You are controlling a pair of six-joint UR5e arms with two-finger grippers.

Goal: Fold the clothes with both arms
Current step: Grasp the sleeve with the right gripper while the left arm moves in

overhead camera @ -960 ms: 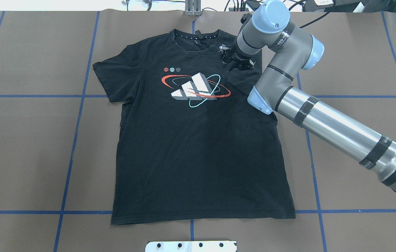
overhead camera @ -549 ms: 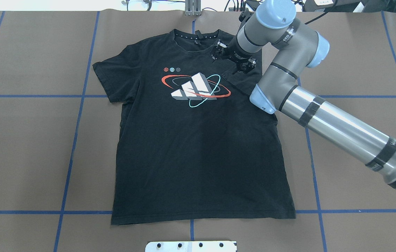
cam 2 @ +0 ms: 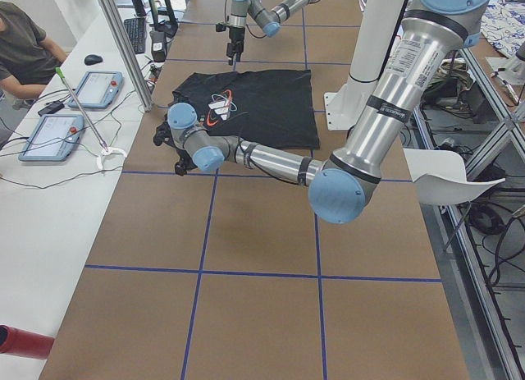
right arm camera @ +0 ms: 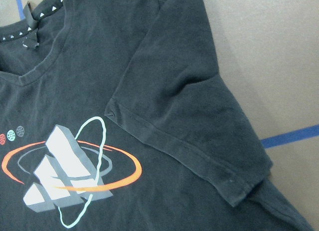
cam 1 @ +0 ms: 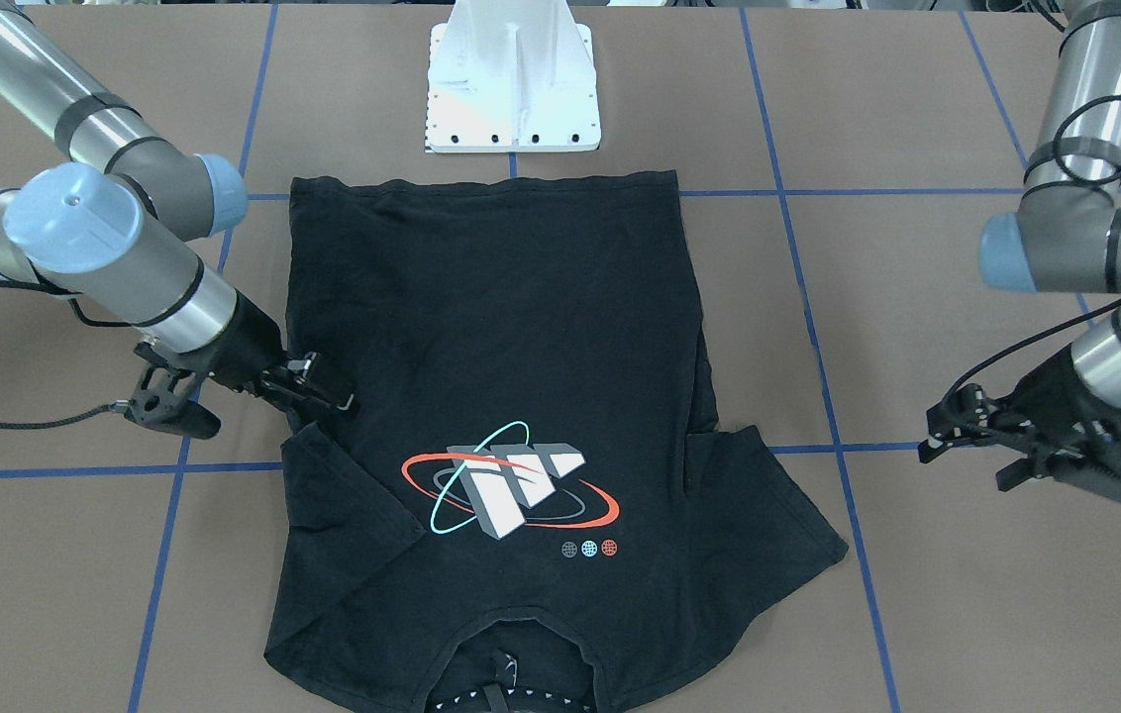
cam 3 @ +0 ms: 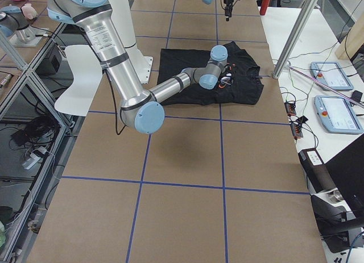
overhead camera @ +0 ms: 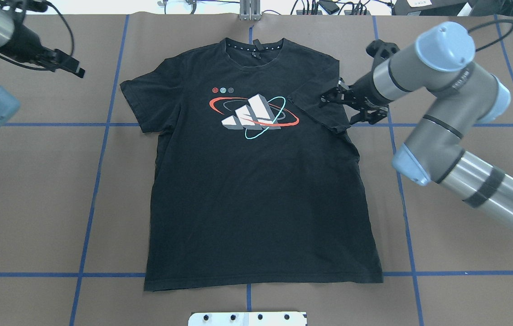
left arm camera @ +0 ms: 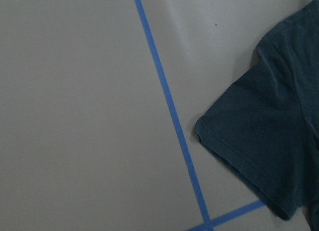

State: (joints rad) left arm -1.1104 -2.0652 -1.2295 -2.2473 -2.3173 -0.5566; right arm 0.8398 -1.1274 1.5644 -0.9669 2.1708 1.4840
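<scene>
Left tool [overhead camera: 73, 68] hovers near the table's [overhead camera: 34, 203] far left corner, empty, wide open, likely lining up the left sleeve. The shirt [overhead camera: 256, 190] lies flat mid-table, collar toward the far edge. Right tool [overhead camera: 338, 111], parted and empty, sits beside the tucked-in sleeve [overhead camera: 317, 106]. There's bare table along both side edges.

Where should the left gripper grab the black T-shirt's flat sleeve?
Probably at the outer hem corner of the T-shirt's spread sleeve, coming in from the robot's left. That sleeve lies flat on the table, its hem a free edge facing the left gripper.
</scene>
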